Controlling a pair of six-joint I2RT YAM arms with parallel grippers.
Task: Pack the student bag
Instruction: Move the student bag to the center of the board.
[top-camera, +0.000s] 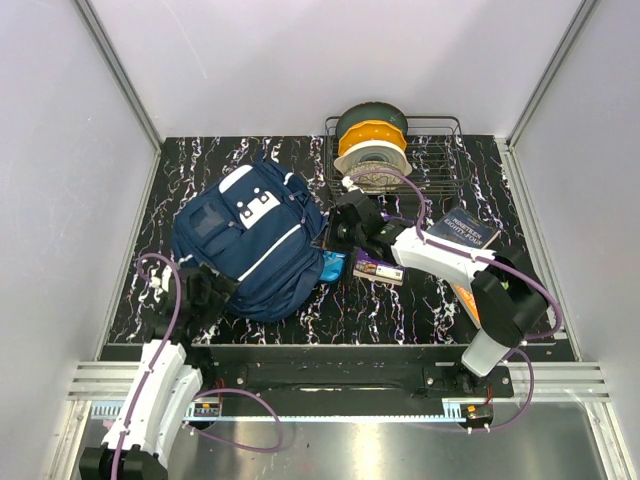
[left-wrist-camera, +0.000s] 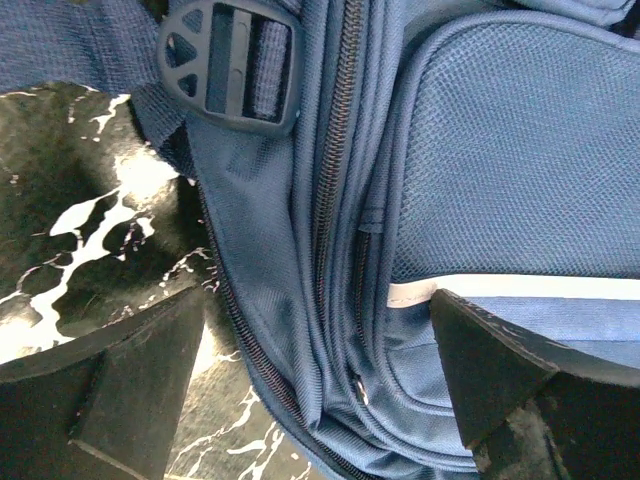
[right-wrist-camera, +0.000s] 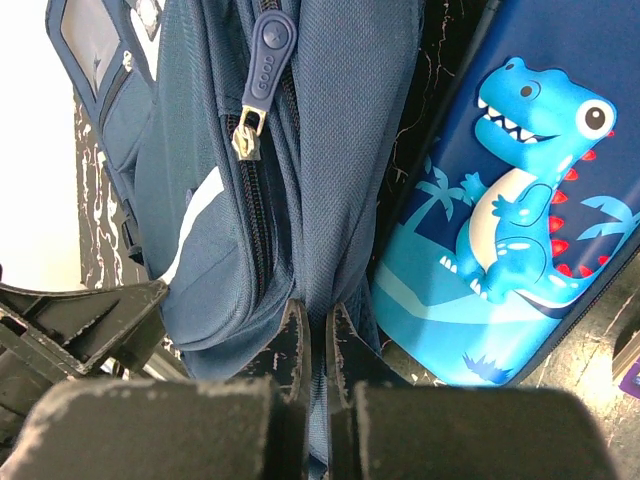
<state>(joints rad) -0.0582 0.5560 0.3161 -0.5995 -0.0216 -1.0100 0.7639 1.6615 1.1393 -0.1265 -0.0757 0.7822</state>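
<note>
Left gripper (left-wrist-camera: 318, 300), jaws fully spread, straddles the near edge of the bag (top-camera: 250, 250), gripping nothing. The bag lies flat on the desk (top-camera: 400, 305), left of centre. Right gripper (right-wrist-camera: 318, 312) is pinched closed on a fold of bag fabric. A dinosaur pencil case (right-wrist-camera: 500, 220) lies just beside the bag. Farther back, a wire rack (top-camera: 440, 150) holds dishes (top-camera: 372, 140).

Legible print: one book title.
You can read "NINETEEN EIGHTY-FOUR" in pale letters on the dark blue paperback book (top-camera: 462, 228); the embossed letters on the navy rubber zip pull (right-wrist-camera: 268, 58) of the navy blue fabric backpack (right-wrist-camera: 345, 130) are too faint for you to read.
</note>
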